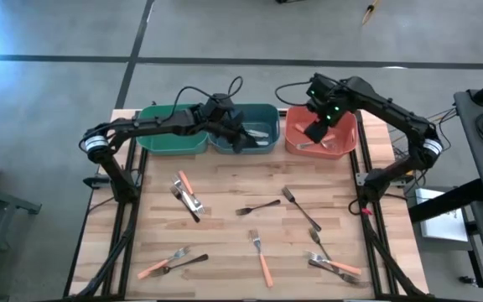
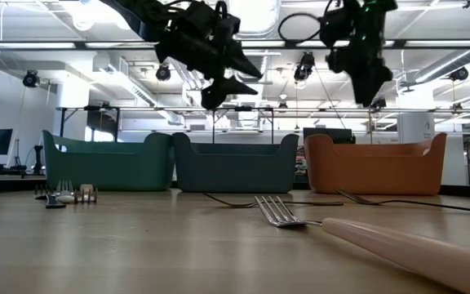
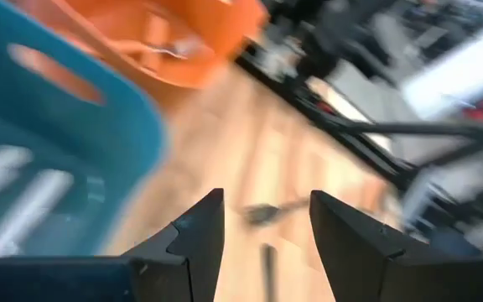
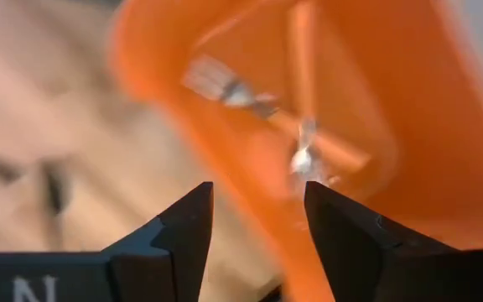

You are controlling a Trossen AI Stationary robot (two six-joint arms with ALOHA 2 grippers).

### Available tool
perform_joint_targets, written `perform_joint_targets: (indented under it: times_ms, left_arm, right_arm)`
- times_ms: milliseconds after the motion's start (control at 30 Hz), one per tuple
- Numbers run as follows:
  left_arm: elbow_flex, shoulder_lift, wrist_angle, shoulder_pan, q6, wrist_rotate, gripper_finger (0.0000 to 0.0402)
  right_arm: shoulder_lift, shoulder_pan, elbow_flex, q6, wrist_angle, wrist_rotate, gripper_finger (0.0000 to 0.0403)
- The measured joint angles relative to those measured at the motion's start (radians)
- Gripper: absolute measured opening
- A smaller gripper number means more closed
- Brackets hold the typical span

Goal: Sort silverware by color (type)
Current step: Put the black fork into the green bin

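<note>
While most of the silverware (image 1: 262, 258) lies scattered on the tabletop (image 1: 225, 180) nearer than both arms, the left end effector (image 1: 240, 134) hangs over the blue bin (image 1: 262, 113), fingers part open and empty, with silver pieces under it. Beside it, the right end effector (image 1: 317, 132) hovers over the orange bin (image 1: 342, 147), fingers part open, empty; pink-handled forks (image 4: 250, 96) lie in the bin below it. Beside the blue bin sits a green bin (image 1: 170, 138)
</note>
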Motion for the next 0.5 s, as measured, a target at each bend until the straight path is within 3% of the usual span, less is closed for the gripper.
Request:
perform_joint_targets:
  times_ms: [100, 233, 500]
  left_arm:
    - [0.0, 0.0, -0.003, -0.015, -0.012, 0.116, 0.0158]
    - [0.0, -0.001, -0.036, -0.069, -0.034, 0.194, 0.0158]
    - [0.0, -0.001, -0.107, -0.238, -0.099, 0.187, 0.0158]
  right_arm:
    - [-0.038, 0.037, 0.0, 0.031, -0.052, -0.084, 0.0169]
    - [-0.087, 0.142, -0.02, 0.079, -0.071, -0.098, 0.0156]
    - [-0.15, 0.407, -0.165, 0.206, -0.058, -0.098, 0.014]
